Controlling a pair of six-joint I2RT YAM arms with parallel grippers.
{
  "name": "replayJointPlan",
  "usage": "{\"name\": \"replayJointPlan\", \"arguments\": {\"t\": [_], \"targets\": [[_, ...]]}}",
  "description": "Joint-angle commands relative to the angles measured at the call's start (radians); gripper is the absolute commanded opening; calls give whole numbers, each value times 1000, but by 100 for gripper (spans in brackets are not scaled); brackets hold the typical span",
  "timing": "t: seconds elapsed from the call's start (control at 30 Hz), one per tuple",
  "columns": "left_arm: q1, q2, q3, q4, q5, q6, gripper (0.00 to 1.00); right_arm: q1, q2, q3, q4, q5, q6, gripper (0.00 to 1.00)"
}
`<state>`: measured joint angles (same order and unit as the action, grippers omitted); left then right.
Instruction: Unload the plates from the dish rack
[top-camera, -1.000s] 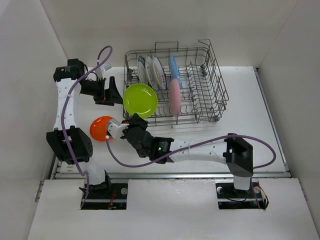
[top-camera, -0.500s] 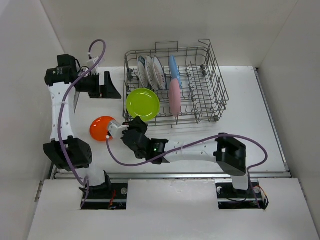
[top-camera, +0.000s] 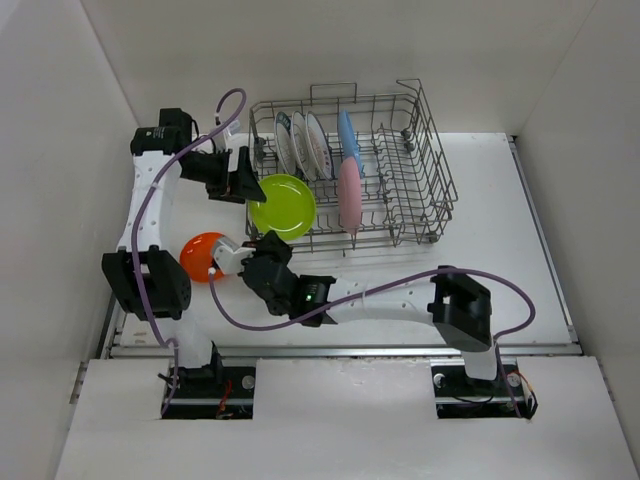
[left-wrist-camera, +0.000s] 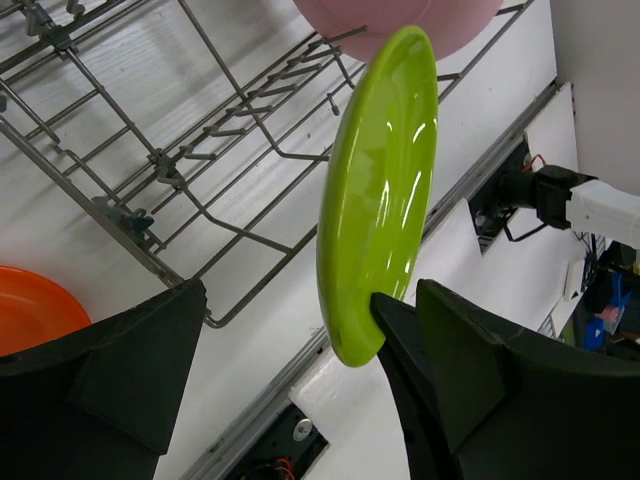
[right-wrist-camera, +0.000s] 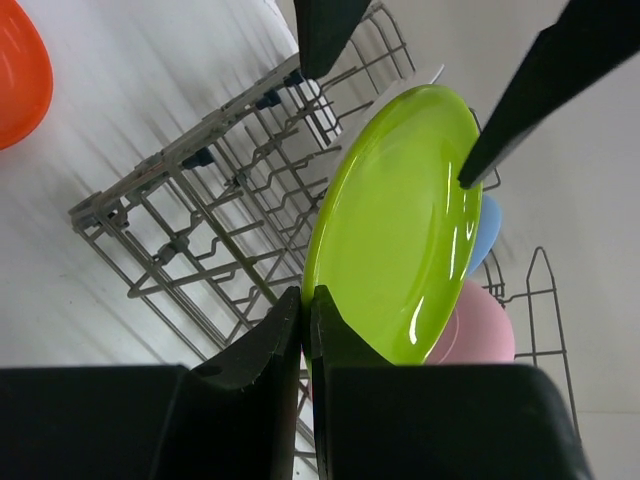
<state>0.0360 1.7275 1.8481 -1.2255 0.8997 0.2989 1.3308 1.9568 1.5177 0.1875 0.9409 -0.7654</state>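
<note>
The lime-green plate (top-camera: 282, 205) (right-wrist-camera: 400, 220) is held nearly flat over the dish rack's (top-camera: 432, 165) front left corner. My right gripper (top-camera: 262, 243) (right-wrist-camera: 305, 295) is shut on its near rim. My left gripper (top-camera: 247, 178) (left-wrist-camera: 290, 300) is open and straddles the plate's (left-wrist-camera: 380, 190) far rim, one finger touching its face and the other well clear. An orange plate (top-camera: 200, 255) (left-wrist-camera: 30, 305) lies flat on the table at the left. In the rack stand a pink plate (top-camera: 349, 193), a light blue plate (top-camera: 347, 135) and white patterned plates (top-camera: 300, 143).
The rack's grey wire tines (left-wrist-camera: 200, 150) (right-wrist-camera: 200, 200) run right beside the held plate. White walls close in the table on the left, back and right. A purple cable (top-camera: 225, 105) loops off the left arm beside the rack's back left corner.
The left arm has edged a little closer to the green plate, and its open jaws now straddle the plate's rim. The right gripper has kept hold of the plate.
</note>
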Motion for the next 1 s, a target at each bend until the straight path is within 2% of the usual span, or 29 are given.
{"name": "replayJointPlan", "arguments": {"t": [0.0,0.1,0.13,0.23,0.33,0.37,0.4,0.6,0.7,0.73,0.8,0.83,0.93,0.97], "targets": [[-8,1,29,27,13,-38,83,18,8,47,30,-22,6,0],[-31,21,42,17,22,-38,68,27,8,47,30,-42,6,0],[-31,21,42,-2,31,-27,56,27,8,47,30,-42,6,0],[-31,30,42,-43,59,12,46,27,8,56,30,-51,6,0],[-31,53,42,-101,71,58,27,27,8,56,30,-62,6,0],[-31,53,42,-117,71,59,19,27,8,65,30,-62,6,0],[-31,63,51,-143,71,72,2,27,8,65,30,-62,6,0],[8,63,74,-190,62,72,0,27,8,55,39,-37,6,0],[48,72,94,-213,71,72,0,27,20,55,95,33,6,1],[62,72,94,-203,80,63,0,27,30,76,127,86,6,28],[94,81,94,-181,112,37,0,27,60,104,127,128,6,62],[128,81,79,-160,128,25,0,27,60,116,141,156,6,85],[191,105,47,-160,183,16,0,27,71,137,164,186,6,100],[211,115,46,-173,197,38,0,27,71,137,164,208,6,100]]}}
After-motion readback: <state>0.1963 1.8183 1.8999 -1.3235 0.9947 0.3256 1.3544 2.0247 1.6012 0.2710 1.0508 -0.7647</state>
